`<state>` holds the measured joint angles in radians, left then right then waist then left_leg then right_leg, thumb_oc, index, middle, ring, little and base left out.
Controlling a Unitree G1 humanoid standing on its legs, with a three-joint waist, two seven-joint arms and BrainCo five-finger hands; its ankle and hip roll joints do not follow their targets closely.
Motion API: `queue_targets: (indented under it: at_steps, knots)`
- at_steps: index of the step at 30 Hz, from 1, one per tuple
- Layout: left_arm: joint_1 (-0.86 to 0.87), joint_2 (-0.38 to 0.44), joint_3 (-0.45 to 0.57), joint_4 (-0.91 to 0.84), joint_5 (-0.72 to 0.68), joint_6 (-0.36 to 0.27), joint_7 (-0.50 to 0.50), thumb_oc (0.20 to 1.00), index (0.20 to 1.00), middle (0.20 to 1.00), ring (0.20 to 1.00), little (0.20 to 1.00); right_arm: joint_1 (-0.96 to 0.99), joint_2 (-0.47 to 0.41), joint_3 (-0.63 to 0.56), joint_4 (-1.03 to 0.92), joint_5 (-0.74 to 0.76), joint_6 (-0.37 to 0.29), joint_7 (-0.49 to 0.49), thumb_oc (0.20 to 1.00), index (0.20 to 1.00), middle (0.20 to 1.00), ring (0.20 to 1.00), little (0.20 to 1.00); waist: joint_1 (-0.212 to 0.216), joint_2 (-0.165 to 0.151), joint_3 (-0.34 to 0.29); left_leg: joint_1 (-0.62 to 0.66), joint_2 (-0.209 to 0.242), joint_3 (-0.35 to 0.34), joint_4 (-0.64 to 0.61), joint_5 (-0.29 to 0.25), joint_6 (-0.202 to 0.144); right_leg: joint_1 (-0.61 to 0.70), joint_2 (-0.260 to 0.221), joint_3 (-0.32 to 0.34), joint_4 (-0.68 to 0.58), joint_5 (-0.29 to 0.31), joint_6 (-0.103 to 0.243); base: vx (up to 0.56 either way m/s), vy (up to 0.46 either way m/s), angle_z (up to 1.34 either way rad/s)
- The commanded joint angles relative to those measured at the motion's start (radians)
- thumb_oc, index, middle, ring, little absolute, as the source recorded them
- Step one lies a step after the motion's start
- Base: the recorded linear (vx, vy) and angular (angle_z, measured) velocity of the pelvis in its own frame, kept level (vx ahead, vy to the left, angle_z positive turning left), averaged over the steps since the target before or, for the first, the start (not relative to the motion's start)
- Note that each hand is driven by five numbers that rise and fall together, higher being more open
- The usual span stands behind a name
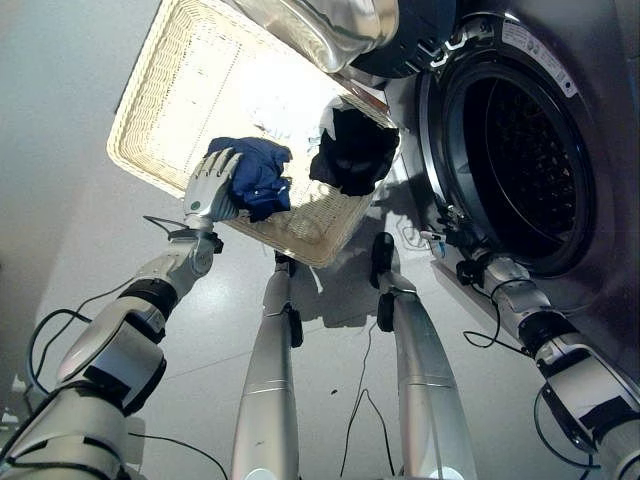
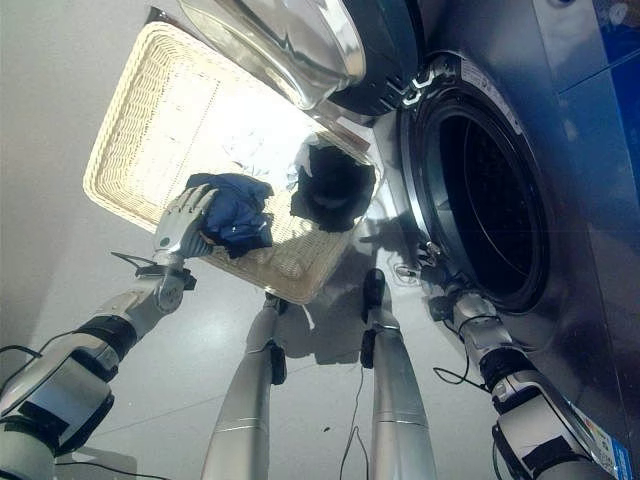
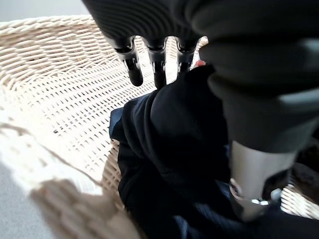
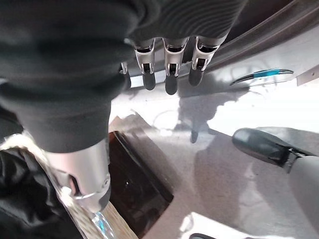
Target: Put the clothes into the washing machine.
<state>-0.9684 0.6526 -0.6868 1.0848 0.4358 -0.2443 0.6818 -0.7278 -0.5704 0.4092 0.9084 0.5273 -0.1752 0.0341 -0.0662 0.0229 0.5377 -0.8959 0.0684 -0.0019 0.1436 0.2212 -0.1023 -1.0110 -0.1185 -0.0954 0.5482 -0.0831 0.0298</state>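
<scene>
The left hand (image 1: pixel 210 190) has its fingers (image 3: pixel 133 69) spread open over a blue garment (image 1: pixel 258 175) and is not gripping it. The garment lies bunched in the near corner of a pale wicker basket (image 1: pixel 170 90), just inside the basket's rim. Just beside it in the same basket sits a black garment (image 1: pixel 352 150), crumpled into a heap near the corner closest to the washer (image 1: pixel 600 130). A patch of white cloth (image 1: pixel 290 115) shows between and behind the two, washed out by bright light.

The right hand (image 4: pixel 167 69) hangs low beside the washer's front, its fingers slack and slightly apart, holding nothing; grey floor (image 4: pixel 234 164) lies past them.

The washer stands on the robot's right with its round door (image 1: pixel 330 30) swung wide, glass bowl toward the basket, and the dark drum (image 1: pixel 525 160) bare to view. A white label (image 1: pixel 540 60) with small print sits on the door ring, too small to read. A blue sticker (image 2: pixel 620 20) on the washer's front panel is equally unreadable.
</scene>
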Motion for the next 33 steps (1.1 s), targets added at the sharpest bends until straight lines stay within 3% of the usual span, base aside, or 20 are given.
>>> queue_targets:
  at_steps: [1,11,16,17,18,19,27,33]
  knots:
    - [-0.026,0.035,0.027,0.027,-0.019,0.043,0.001,1.000,1.000,1.000,1.000,1.000,0.024,-0.041,0.024,-0.057,0.042,-0.044,-0.009,1.000,1.000,1.000,1.000,1.000,0.015,-0.045,-0.018,-0.044,-0.036,-0.002,0.185,-0.155,-0.016,0.039,0.040,0.023,-0.186,0.150,0.100,0.02,0.007,-0.04]
    - [-0.073,0.020,0.019,0.077,0.004,0.063,0.078,1.000,1.000,1.000,1.000,1.000,-0.011,-0.034,0.055,-0.091,0.066,-0.072,-0.030,1.000,1.000,1.000,1.000,1.000,0.007,-0.055,-0.018,-0.081,-0.033,-0.011,0.185,-0.151,-0.024,0.005,0.043,0.026,-0.186,0.151,0.098,0.01,-0.001,-0.01]
    - [-0.085,0.001,0.010,0.080,0.040,0.050,0.046,1.000,1.000,1.000,1.000,1.000,-0.017,-0.025,0.060,-0.130,0.066,-0.073,-0.047,1.000,1.000,1.000,1.000,1.000,0.002,-0.064,-0.018,-0.094,-0.031,-0.009,0.182,-0.150,-0.028,-0.005,0.045,0.024,-0.192,0.153,0.101,0.00,0.000,0.00]
    - [-0.093,-0.007,-0.005,0.085,0.048,0.056,0.017,0.837,0.837,0.837,0.837,0.837,-0.024,-0.022,0.064,-0.133,0.070,-0.078,-0.050,1.000,1.000,1.000,1.000,1.000,0.000,-0.067,-0.018,-0.098,-0.031,-0.009,0.181,-0.149,-0.028,-0.008,0.045,0.023,-0.197,0.157,0.101,0.00,0.000,0.00]
    - [-0.095,-0.009,-0.007,0.086,0.050,0.057,0.009,0.624,0.624,0.624,0.624,0.624,-0.025,-0.021,0.064,-0.134,0.070,-0.078,-0.051,1.000,1.000,1.000,1.000,1.000,-0.001,-0.067,-0.018,-0.099,-0.031,-0.009,0.181,-0.149,-0.028,-0.009,0.045,0.024,-0.198,0.158,0.101,0.00,0.000,0.00]
    - [-0.103,-0.016,-0.022,0.092,0.043,0.061,-0.030,0.200,0.200,0.200,0.200,0.200,-0.032,-0.016,0.067,-0.139,0.069,-0.080,-0.055,1.000,1.000,1.000,1.000,1.000,-0.003,-0.069,-0.018,-0.103,-0.030,-0.008,0.180,-0.148,-0.028,-0.014,0.046,0.025,-0.198,0.159,0.103,0.00,0.000,0.00]
    - [-0.082,-0.027,-0.048,0.085,0.001,0.060,-0.108,0.200,0.200,0.200,0.200,0.200,-0.023,-0.015,0.075,-0.184,0.116,-0.104,-0.073,1.000,1.000,1.000,1.000,1.000,-0.010,-0.066,-0.018,-0.105,-0.033,-0.003,0.184,-0.149,-0.028,-0.018,0.048,0.031,-0.203,0.164,0.104,0.00,0.000,0.00]
    - [-0.052,-0.024,-0.003,0.053,-0.109,0.018,-0.078,0.200,0.200,0.200,0.200,0.200,0.003,-0.006,0.041,-0.237,0.232,-0.137,-0.093,1.000,1.000,1.000,1.000,1.000,-0.011,-0.064,-0.018,-0.105,-0.032,-0.001,0.186,-0.149,-0.030,-0.017,0.049,0.035,-0.201,0.163,0.105,0.00,0.000,0.00]
